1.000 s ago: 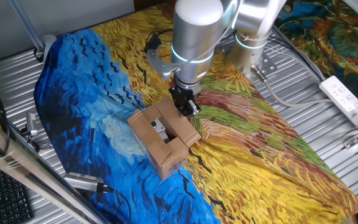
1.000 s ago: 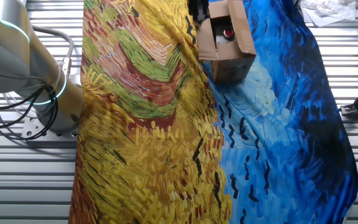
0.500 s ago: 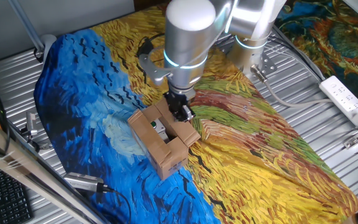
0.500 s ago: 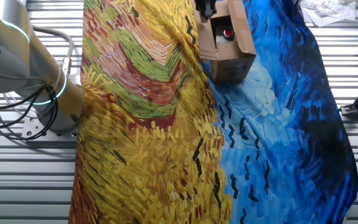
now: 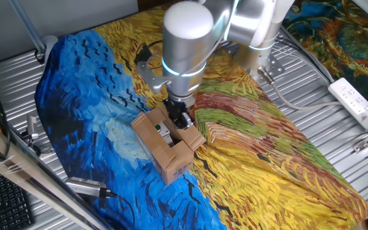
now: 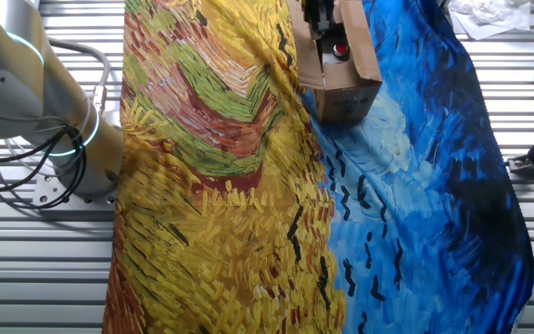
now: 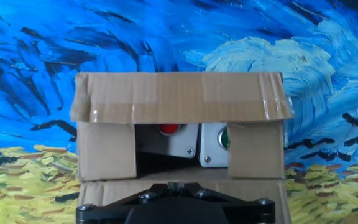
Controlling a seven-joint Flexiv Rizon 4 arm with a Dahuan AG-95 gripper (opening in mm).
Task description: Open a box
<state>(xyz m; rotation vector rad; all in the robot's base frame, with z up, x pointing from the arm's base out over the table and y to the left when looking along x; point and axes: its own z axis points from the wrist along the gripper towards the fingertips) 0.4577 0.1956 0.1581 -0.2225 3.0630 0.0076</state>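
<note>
My pincer (image 5: 179, 119) hangs just over the box (image 5: 168, 142), at its long side that faces the yellow part of the cloth (image 5: 267, 179). My fingers are pressed together, as the hand view shows at the bottom, though in the fixed views they are too small and dark to read.

The box stands in the middle of the table (image 5: 15, 76), on the line where the blue of the cloth meets the yellow. Its top is partly open. The far long flap (image 7: 179, 96), with clear tape on it, leans half over the opening, the two short flaps (image 7: 107, 149) lie folded in over the ends, and between them I see two grey units, one with a red button (image 7: 168, 129) and one with a green button (image 7: 224, 139).

I judge that I am in the middle of the opening step, and this far flap is one of those left. The next move probably asks me to get under its free edge and push it outward, to the blue side, without dragging the light box along.

On the blue side the cloth is free of things, so a flap can fall there. On the yellow side my own arm (image 5: 187, 38) is close.
</note>
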